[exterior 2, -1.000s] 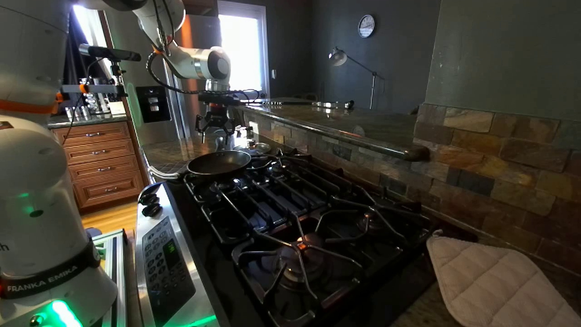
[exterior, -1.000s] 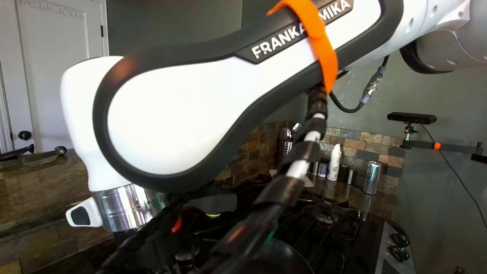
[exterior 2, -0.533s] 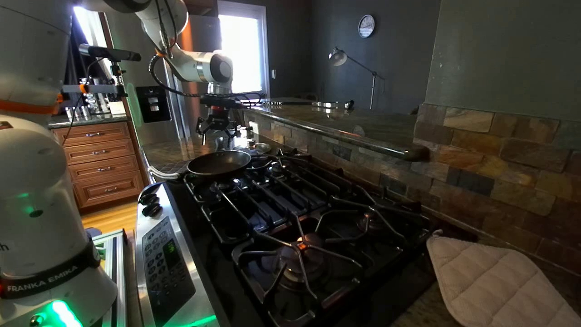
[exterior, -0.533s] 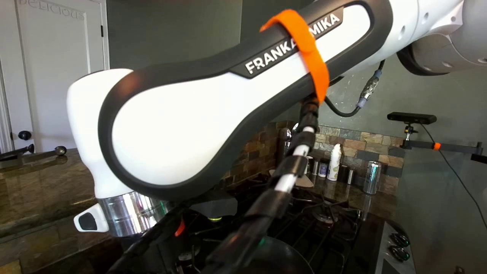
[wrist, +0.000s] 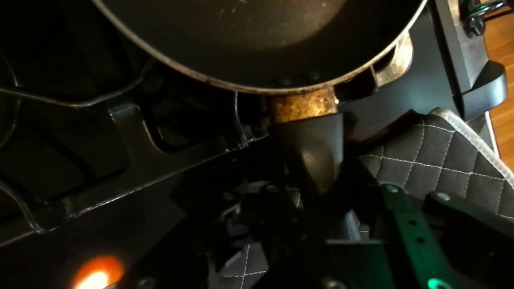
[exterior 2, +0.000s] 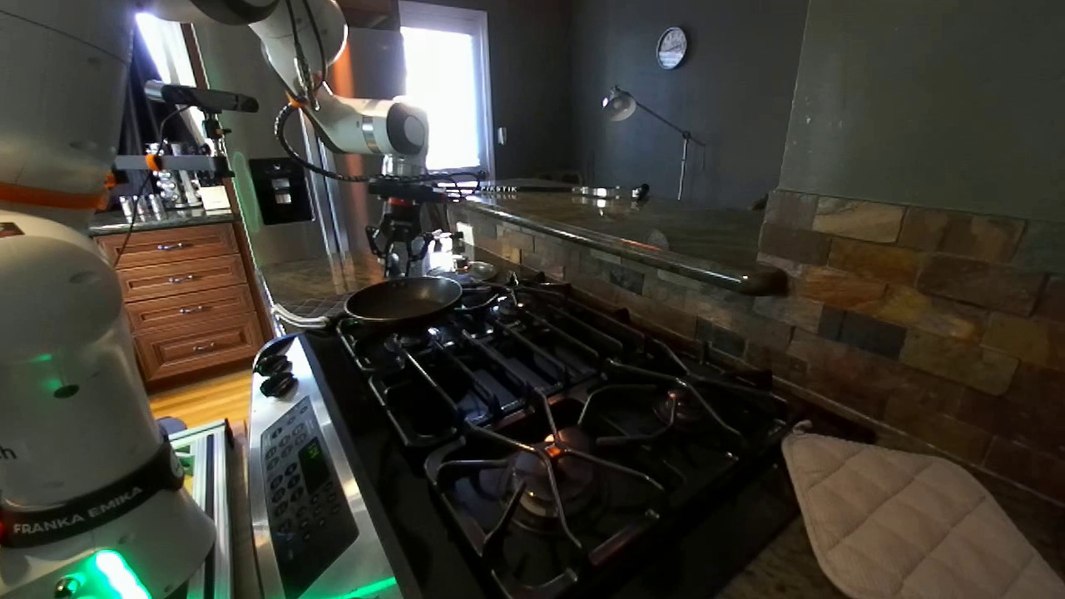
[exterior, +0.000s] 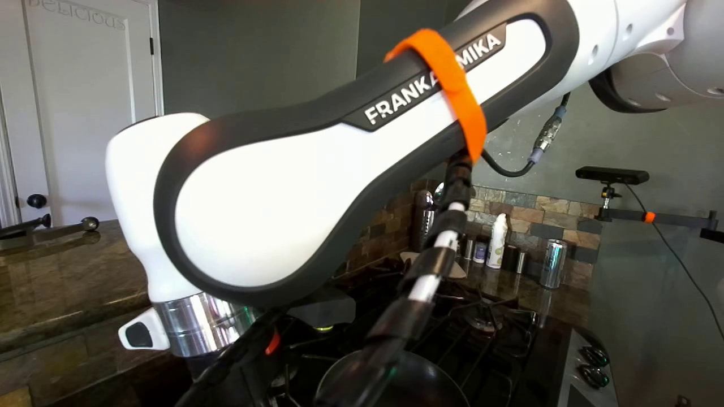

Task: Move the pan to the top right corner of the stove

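- Pan [exterior 2: 403,299] sits at the far end of the stove [exterior 2: 499,383] in an exterior view, toward the side with the control panel [exterior 2: 304,482]; roughly level, inside facing up.
- End effector [exterior 2: 403,268] points down, grasping the pan by its handle [wrist: 311,144]. Jaws stand one to each side of the handle in the wrist view; their tips dark, hard to make out.
- Brown-stained collar [wrist: 303,105] between pan and handle; pale scratches inside the pan.
- Dark quilted pad [wrist: 433,160], light edging, lies below the handle and spreads right in the wrist view.
- Arm [exterior: 266,209] fills much of an exterior view, orange strap [exterior: 457,90] around it. Pan low in that same view, partly hidden behind a black-wrapped hose [exterior: 399,322].
- Pale pot holder [exterior 2: 915,516] on the tabletop [exterior 2: 774,561], just beside the stove's near end, well apart from the pan.
- White bottle [exterior: 498,243] and silver can [exterior: 553,263] stand upright near the tiled wall [exterior: 548,217].
- Round clock [exterior 2: 672,47] and lamp [exterior 2: 620,104] in the background.
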